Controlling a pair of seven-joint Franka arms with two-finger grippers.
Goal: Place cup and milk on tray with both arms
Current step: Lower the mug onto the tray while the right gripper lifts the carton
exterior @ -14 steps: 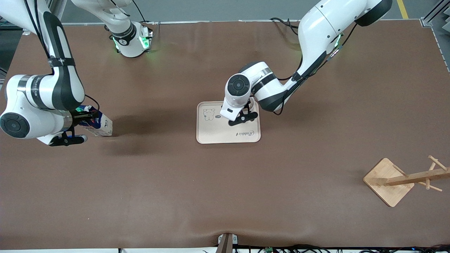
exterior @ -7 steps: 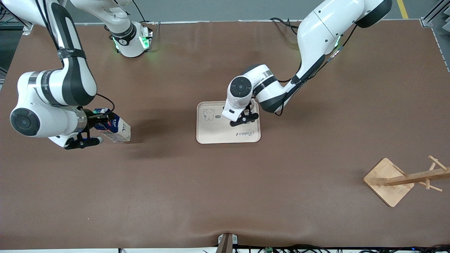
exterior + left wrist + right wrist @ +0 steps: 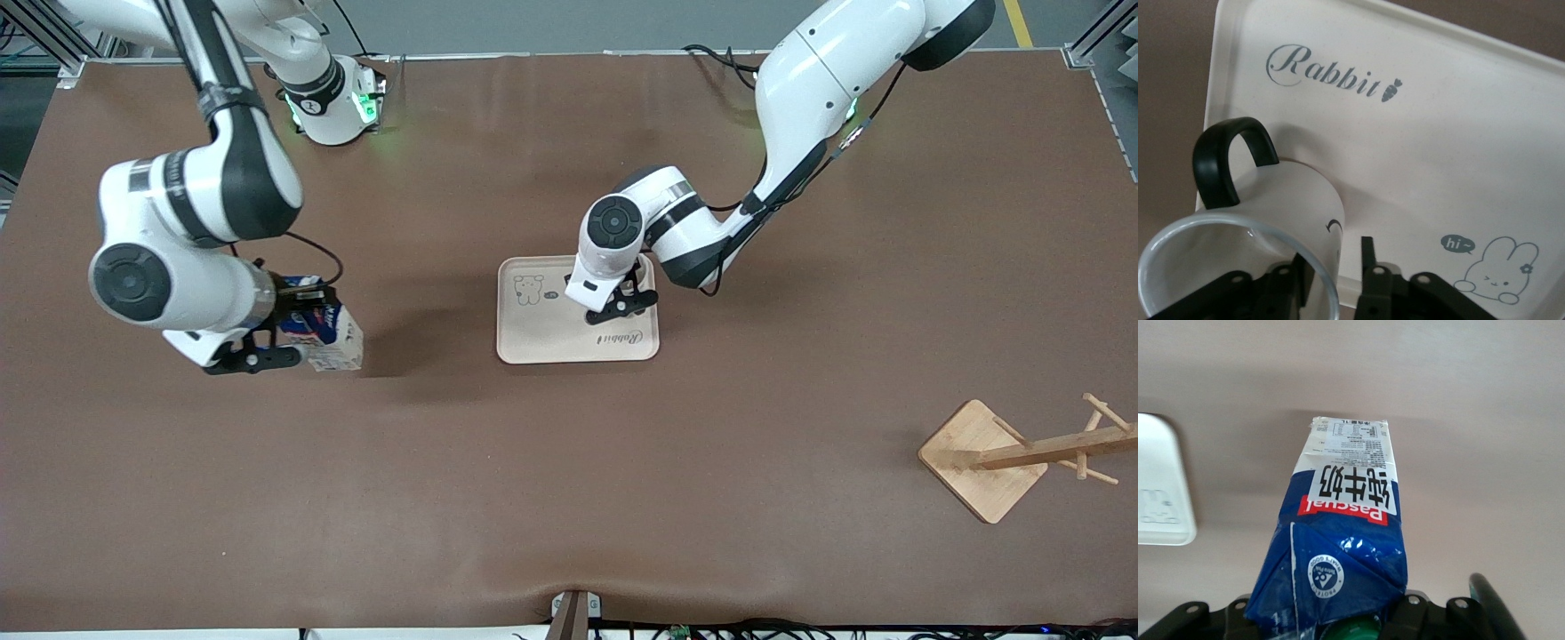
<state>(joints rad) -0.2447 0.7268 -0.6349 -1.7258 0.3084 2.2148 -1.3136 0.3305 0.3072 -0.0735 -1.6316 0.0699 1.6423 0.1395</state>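
Milk (image 3: 324,327) is clamped at its top by the right gripper (image 3: 283,331) over bare table toward the right arm's end, well apart from the tray (image 3: 533,342), where the cup (image 3: 1281,220) rests with its wall between the left gripper's opened fingers; a level carry and a spot beside the cup are advised.

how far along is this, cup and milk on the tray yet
Partly. The cup stands on the tray, but the left gripper is over it, one of its fingers outside the rim and one inside, opened but not yet clear. The right gripper holds the milk in the air over the table toward the right arm's end. Left: carry the milk over, set it down, free it, and move the left gripper clear of the cup.
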